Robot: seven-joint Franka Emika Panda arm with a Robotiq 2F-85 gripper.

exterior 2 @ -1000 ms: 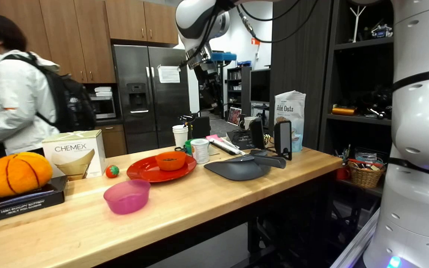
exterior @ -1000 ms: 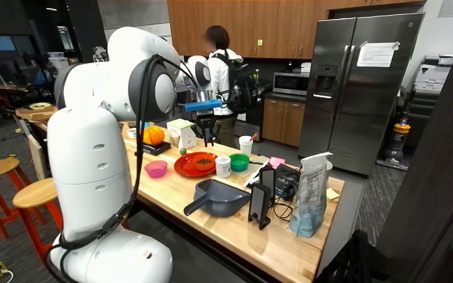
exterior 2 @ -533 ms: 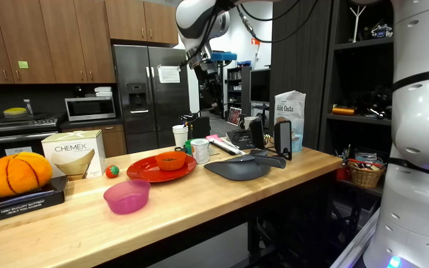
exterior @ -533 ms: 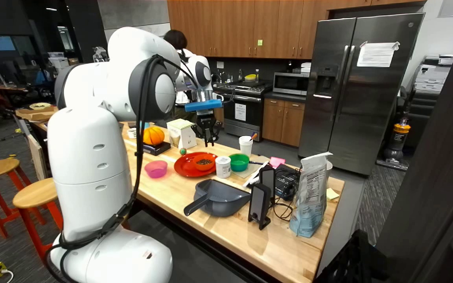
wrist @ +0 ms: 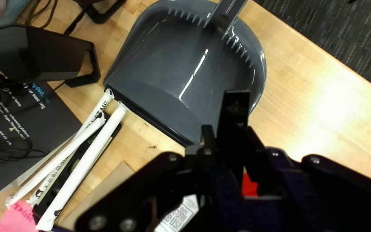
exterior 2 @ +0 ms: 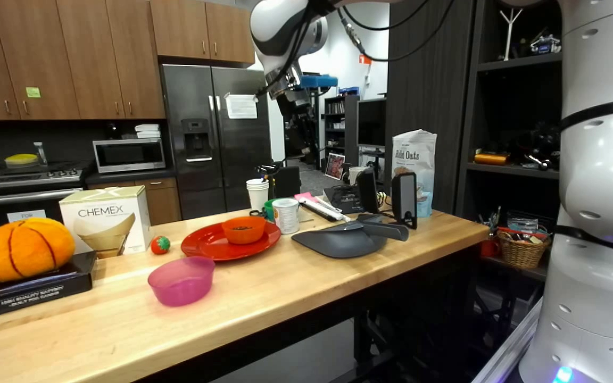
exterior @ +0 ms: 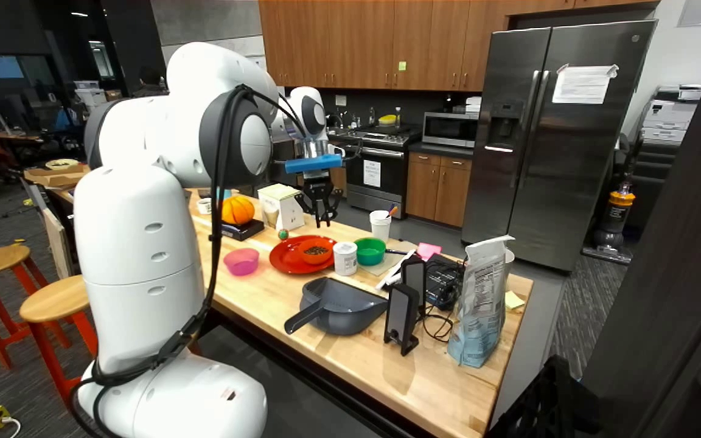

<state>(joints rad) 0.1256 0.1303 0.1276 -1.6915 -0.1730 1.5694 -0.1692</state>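
Note:
My gripper (exterior: 322, 222) hangs in the air above the wooden table (exterior: 362, 359), fingers pointing down. It also shows in the wrist view (wrist: 233, 96), where its dark fingers come together in the middle. Something is most likely held between them, and the gripper touches nothing else. In the wrist view the grey dustpan (wrist: 166, 64) lies beyond the fingertips. Part of a white can (wrist: 179, 216) and a bit of the red plate (wrist: 250, 187) show behind the finger links. In an exterior view an orange bowl (exterior 2: 243, 230) of small dark bits stands on the red plate (exterior 2: 205, 247).
A pink bowl (exterior 2: 181, 282), a Chemex box (exterior 2: 105, 221), a toy pumpkin (exterior 2: 24, 250) on a black box (exterior 2: 35, 292), and a toy strawberry (exterior 2: 160, 244) stand nearby. A green bowl (exterior: 370, 250), white cups (exterior: 381, 225), speakers (exterior: 400, 316) and an oats bag (exterior: 481, 304) are also there.
The person with the backpack has walked past the table and out of sight. The arm, the gripper and the things on the table look nearly the same.

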